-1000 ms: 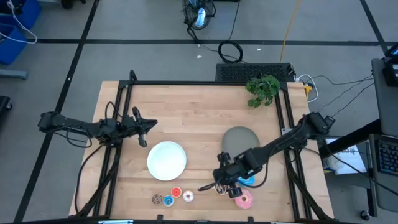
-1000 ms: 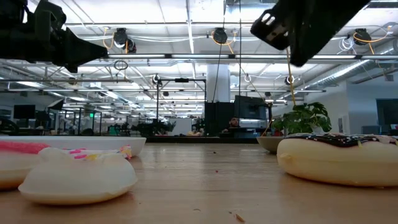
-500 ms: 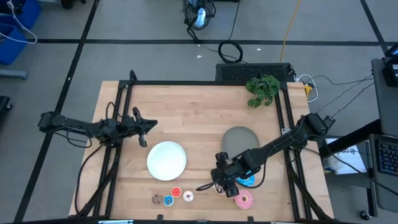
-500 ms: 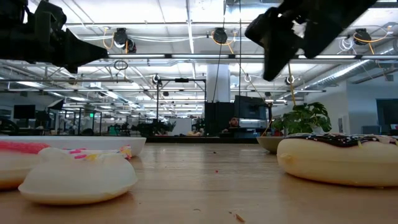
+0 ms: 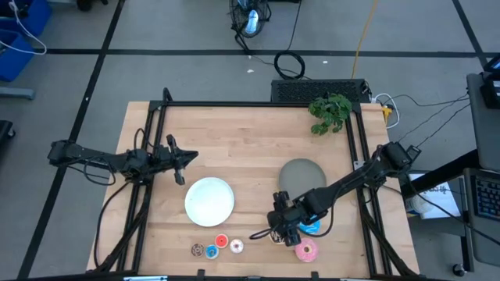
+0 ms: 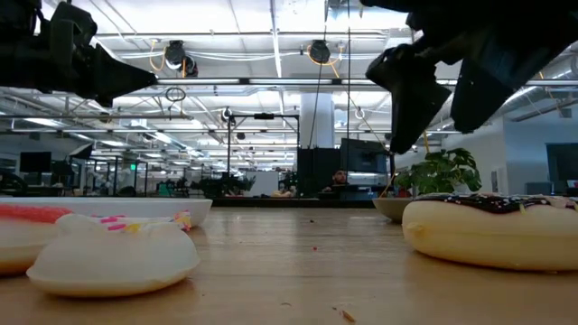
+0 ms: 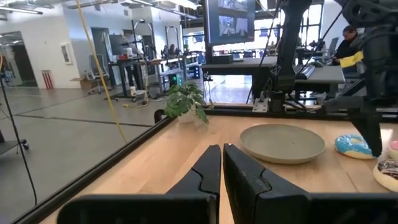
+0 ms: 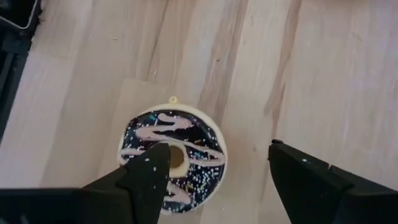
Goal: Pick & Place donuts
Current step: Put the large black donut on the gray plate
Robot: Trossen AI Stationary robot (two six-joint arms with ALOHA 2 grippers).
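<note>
A chocolate-sprinkled donut (image 8: 173, 158) lies flat on the wooden table (image 5: 234, 140), near its front edge. My right gripper (image 8: 217, 149) hangs open above it, one finger over the donut's edge and the other over bare wood, clear of it in the low view (image 6: 447, 99). A blue donut (image 5: 311, 227) and a pink donut (image 5: 306, 250) lie just beside it. Mini donuts, among them a red one (image 5: 221, 242) and a whitish one (image 5: 236, 247), sit below the white plate. My left gripper (image 5: 181, 161) waits shut at the table's left.
A white plate (image 5: 209, 201) lies at the middle front and a grey plate (image 5: 301, 174) to its right. A potted plant (image 5: 330, 112) stands at the far right. Black frame rails (image 5: 148, 179) run along both sides. Bare wood spreads across the far half.
My right gripper has opened from shut above the chocolate-sprinkled donut and come down a little toward it. The donut has stayed on the table.
</note>
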